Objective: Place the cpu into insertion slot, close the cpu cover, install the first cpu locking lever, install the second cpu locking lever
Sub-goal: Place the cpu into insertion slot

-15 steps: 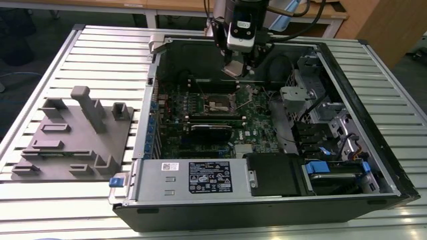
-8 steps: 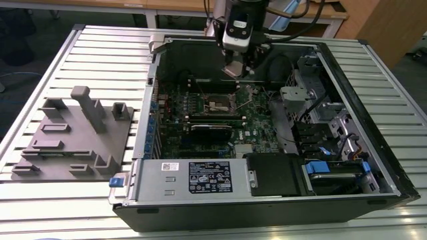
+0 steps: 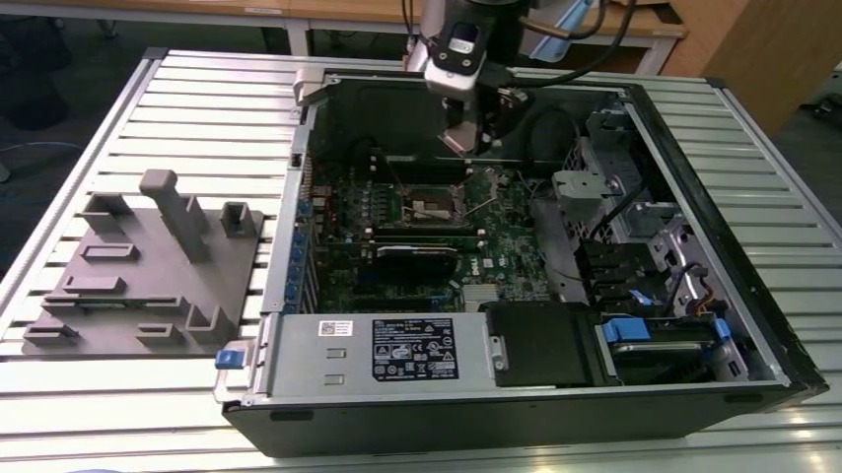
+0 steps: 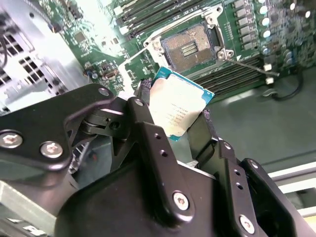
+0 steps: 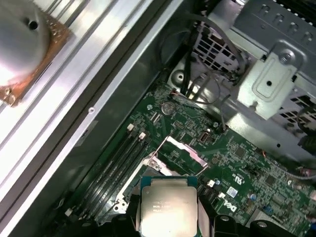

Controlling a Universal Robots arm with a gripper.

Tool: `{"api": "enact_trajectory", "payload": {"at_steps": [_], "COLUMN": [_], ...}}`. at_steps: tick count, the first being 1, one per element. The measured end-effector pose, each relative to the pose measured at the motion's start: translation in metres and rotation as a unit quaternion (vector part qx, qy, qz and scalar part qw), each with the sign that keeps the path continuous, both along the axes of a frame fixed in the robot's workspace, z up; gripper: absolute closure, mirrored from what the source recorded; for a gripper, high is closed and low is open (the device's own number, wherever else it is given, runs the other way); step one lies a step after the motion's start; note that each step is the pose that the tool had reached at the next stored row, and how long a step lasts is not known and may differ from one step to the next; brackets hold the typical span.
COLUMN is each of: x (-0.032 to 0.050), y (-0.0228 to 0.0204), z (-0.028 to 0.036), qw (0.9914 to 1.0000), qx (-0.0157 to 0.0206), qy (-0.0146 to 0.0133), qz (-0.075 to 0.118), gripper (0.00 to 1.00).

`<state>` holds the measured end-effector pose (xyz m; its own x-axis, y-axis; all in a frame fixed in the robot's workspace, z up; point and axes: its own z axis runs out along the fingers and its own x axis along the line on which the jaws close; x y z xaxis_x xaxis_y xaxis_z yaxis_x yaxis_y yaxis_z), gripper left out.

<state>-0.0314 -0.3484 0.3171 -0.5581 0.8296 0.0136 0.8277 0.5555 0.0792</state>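
Note:
The cpu point(image 4: 178, 105), a flat square chip with a silver-grey top, is clamped by its edges in my gripper point(image 4: 175, 118), which is shut on it. In the first wrist view the cpu point(image 5: 168, 207) hangs above the green motherboard. The insertion slot point(image 4: 190, 47) lies open a short way ahead, its pale contact field bare. The cpu cover point(image 5: 181, 148) stands raised at the slot's edge. A thin locking lever point(image 4: 243, 62) sticks out beside the slot. In the exterior view my gripper point(image 3: 471, 143) hovers over the case's far side, just behind the insertion slot point(image 3: 435, 207).
The open computer case point(image 3: 736, 325) lies on a slatted metal table point(image 3: 197, 118). A grey power supply box point(image 3: 394, 350) fills the case's near end. A metal drive cage point(image 3: 632, 197) and cables point(image 5: 197, 89) are on the exterior view's right. A grey fixture block point(image 3: 145, 266) sits beside the case.

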Motion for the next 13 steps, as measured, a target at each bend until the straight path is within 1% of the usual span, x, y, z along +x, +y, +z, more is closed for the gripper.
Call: {"api": "enact_trajectory", "payload": {"at_steps": [2,4,8,13], "x": [0.0,0.0,0.0,0.0], "y": [0.0,0.0,0.0,0.0], "z": [-0.0002,-0.0003,-0.0004,-0.0004], "qw": [0.99984,0.99955,0.99909,0.99878], "qx": [-0.0001,0.0,0.0,0.0], "qy": [0.0,0.0,0.0,0.0], "qz": [-0.018,-0.03,-0.043,-0.049], "gripper": [0.46,0.46,0.46,0.46]}}
